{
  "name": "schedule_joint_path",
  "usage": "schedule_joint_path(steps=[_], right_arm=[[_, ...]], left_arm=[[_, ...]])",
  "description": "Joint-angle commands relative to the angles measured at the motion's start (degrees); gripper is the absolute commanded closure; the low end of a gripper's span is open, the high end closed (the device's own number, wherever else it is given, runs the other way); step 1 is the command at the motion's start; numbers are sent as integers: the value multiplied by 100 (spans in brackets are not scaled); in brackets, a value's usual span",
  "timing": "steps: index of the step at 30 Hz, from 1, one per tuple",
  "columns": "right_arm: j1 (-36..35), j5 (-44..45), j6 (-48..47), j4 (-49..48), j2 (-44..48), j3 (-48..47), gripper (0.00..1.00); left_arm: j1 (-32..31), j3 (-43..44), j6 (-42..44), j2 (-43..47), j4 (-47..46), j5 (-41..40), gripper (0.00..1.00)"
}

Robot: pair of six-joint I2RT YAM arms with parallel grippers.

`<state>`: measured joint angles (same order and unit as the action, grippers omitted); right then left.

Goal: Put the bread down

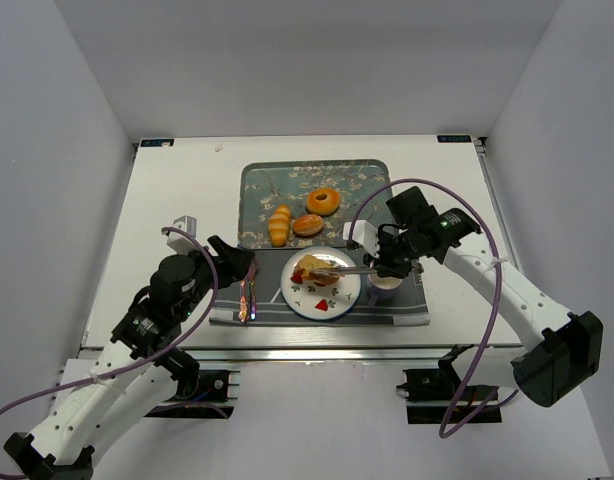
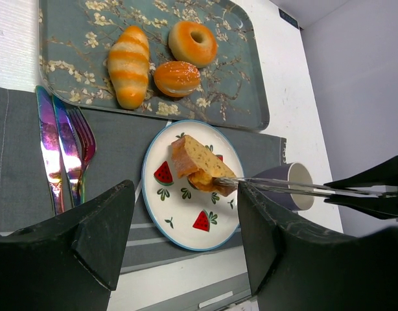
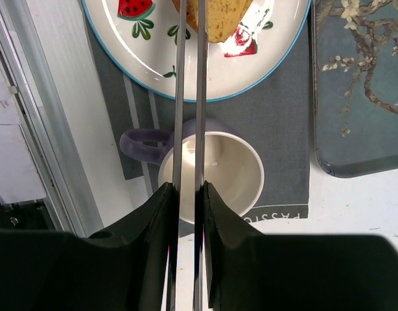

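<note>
Two tools show. The right tool [image 3: 186, 194] clamps tongs [image 3: 200, 97] touching bread [image 2: 202, 159] on the plate [image 2: 218, 208]; the left tool [image 1: 239, 263] gapes apart

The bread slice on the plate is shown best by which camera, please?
Left wrist: the bread slice shows close and almost whole. The top view shows it small, under the tongs; the right wrist only a cropped end.

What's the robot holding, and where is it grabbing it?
The right claw squeezes metal tongs partway along their arms, tips at the bread. The left claw holds nothing.
</note>
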<state>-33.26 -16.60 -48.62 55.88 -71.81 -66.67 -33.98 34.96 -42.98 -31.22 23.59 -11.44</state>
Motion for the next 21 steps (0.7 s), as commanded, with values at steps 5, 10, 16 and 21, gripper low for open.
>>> schedule_joint_path(steps=[5, 10, 16, 21], right_arm=[[-49, -326, -51, 195, 62, -188, 63], [-49, -598, -86, 362, 106, -249, 57], [-41, -765, -34, 354, 141, -442, 59], [-6, -915, 142, 292, 71, -846, 59]], left_arm=[[-30, 90, -35, 99, 154, -95, 26], [-30, 64, -35, 116, 145, -104, 26], [-21, 72, -44, 125, 163, -104, 26], [-21, 99, -52, 160, 216, -121, 26]])
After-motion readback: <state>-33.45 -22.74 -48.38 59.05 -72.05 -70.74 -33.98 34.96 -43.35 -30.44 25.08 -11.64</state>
